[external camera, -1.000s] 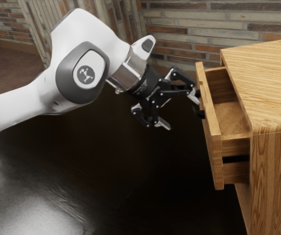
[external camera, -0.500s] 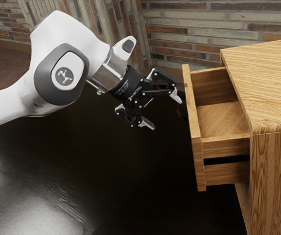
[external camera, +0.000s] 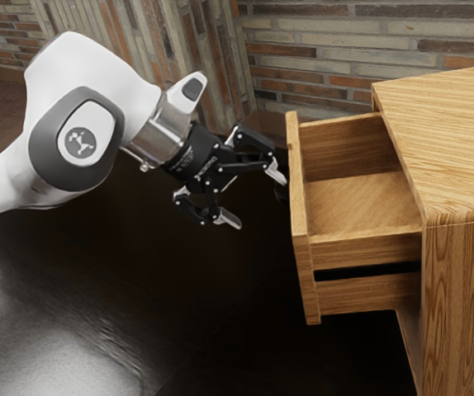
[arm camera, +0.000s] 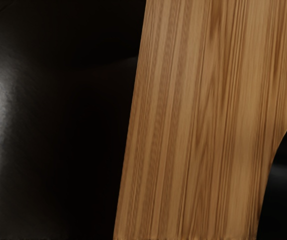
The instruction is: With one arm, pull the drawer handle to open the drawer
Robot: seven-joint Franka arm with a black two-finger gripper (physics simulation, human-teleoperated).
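The wooden drawer (external camera: 354, 205) sticks well out of the oak cabinet (external camera: 456, 247), its inside bare. Its front panel (external camera: 300, 235) faces the exterior view's left. My black gripper (external camera: 255, 198) is open, fingers spread wide. The upper fingertip (external camera: 278, 175) reaches the drawer front at the dark handle (external camera: 282, 195); the lower fingertip (external camera: 229, 220) hangs free over the floor. In the wrist view the drawer front (arm camera: 208, 120) stands close ahead, with the curved black handle (arm camera: 286, 185) at its edge.
A dark glossy floor (external camera: 138, 313) spreads below the arm and in front of the cabinet. A brick wall (external camera: 328, 49) runs behind. The cabinet's flat top (external camera: 443, 124) carries nothing.
The drawer has slid further out toward the exterior view's left. My hand has drawn back the same way with it, fingers still spread.
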